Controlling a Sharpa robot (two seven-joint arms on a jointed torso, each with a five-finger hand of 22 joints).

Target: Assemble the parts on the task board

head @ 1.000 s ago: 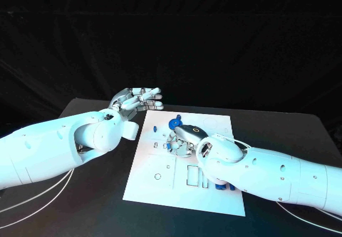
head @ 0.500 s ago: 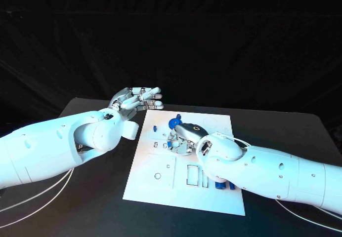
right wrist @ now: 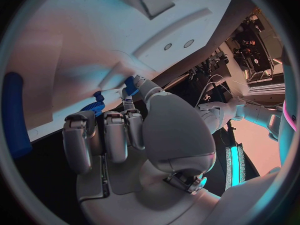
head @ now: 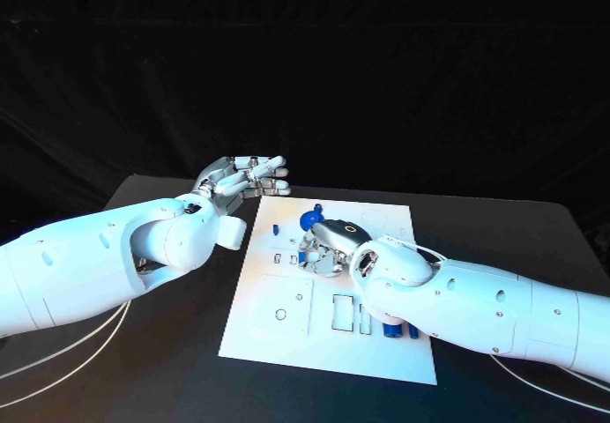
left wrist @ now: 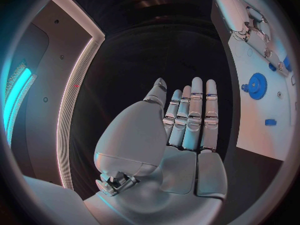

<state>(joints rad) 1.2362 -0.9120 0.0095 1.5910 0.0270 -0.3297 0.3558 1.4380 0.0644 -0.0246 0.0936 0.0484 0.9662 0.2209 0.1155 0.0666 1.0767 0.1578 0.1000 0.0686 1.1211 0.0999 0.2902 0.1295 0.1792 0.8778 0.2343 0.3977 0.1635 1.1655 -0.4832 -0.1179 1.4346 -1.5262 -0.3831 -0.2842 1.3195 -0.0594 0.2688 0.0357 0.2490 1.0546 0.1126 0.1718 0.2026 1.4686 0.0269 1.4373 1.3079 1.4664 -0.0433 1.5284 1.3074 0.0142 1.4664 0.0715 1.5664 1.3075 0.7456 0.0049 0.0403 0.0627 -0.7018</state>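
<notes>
Left hand [head: 248,179] hangs open, fingers straight, holding nothing, just off the task board's [head: 286,339] far left corner, over bare black table [head: 152,379]. Right hand [head: 333,247] is down on the board's middle, thumb and finger pinching a small blue part [right wrist: 130,86]. Blue gear [head: 313,218] sits just beyond it near the far edge.

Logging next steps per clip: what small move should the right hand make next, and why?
Probably open the right hand to release the small blue part at its fingertips: it is low over the task board, fingers touching that part. The left hand hovers off the board, holding nothing.
</notes>
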